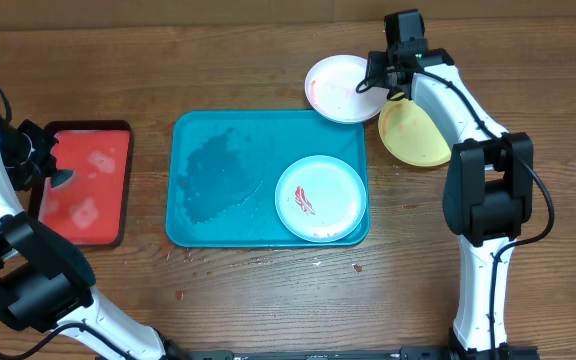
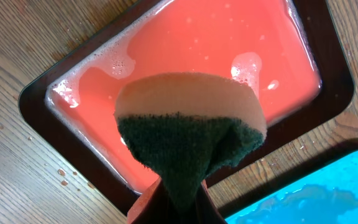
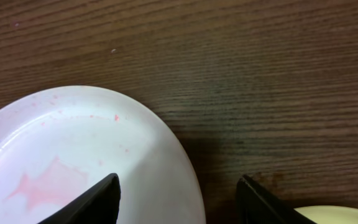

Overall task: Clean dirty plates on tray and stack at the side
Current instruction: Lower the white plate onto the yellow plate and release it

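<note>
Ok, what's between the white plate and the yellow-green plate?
The right gripper, fingers apart, hangs over the table between the white plate and the yellow-green plate; the overhead view shows it.

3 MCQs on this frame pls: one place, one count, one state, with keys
1. Where is the light blue-green round plastic plate? A. in the large teal rectangular plastic tray B. on bare table C. stacked on another plate
2. How many plates lie inside the tray? A. one B. two C. three
3. The left gripper is: A. open, empty B. shut on a green-and-tan sponge C. shut on a plate

1 A: it lies in the tray's right end.
2 A: the white round plate and the yellow-green round plate sit past its far right corner.
3 B: the sponge is pinched at its tips.
</note>
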